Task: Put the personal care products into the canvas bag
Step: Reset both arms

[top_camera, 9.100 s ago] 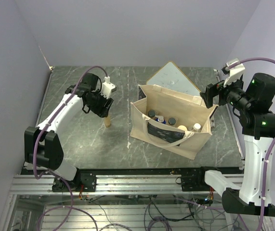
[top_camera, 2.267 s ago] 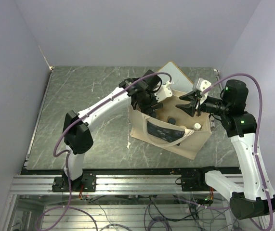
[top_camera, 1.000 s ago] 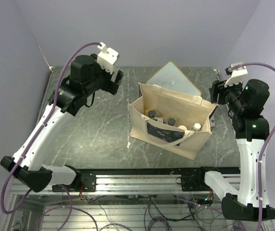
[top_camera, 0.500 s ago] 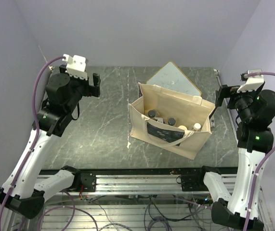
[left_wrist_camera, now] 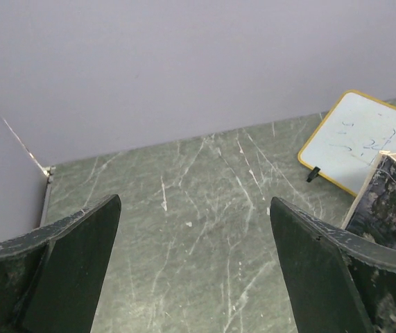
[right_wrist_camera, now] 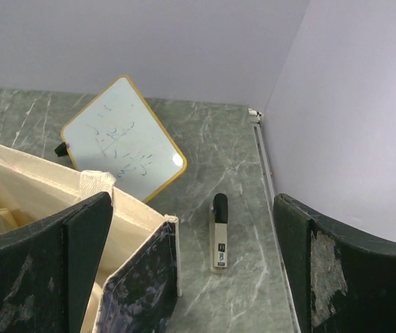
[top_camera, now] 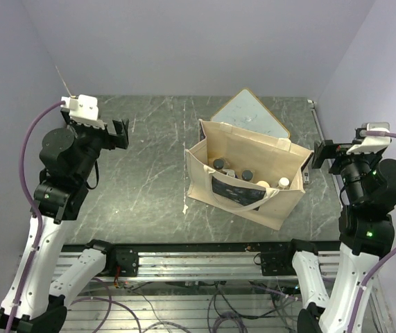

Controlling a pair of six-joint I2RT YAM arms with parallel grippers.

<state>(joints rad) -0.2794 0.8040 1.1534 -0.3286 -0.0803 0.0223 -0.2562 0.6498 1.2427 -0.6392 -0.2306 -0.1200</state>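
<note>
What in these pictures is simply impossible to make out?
Top view: the bottles in the bag show only caps; its wall hides the rest, so their number is unsure.
Whiteboard: scribbles too small to read in any view.
Right wrist view: a small black-and-white object beside the bag, too small to identify.
Left wrist view: the bag is cut off by the right edge.

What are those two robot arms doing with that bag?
They have been packing little bottles into the canvas bag. Several stand inside it now, and none shows out on the table. Right now nothing is being held: the left gripper and the right gripper are both open and empty, up at either side, apart from the bag. A whiteboard sits behind the bag.
</note>
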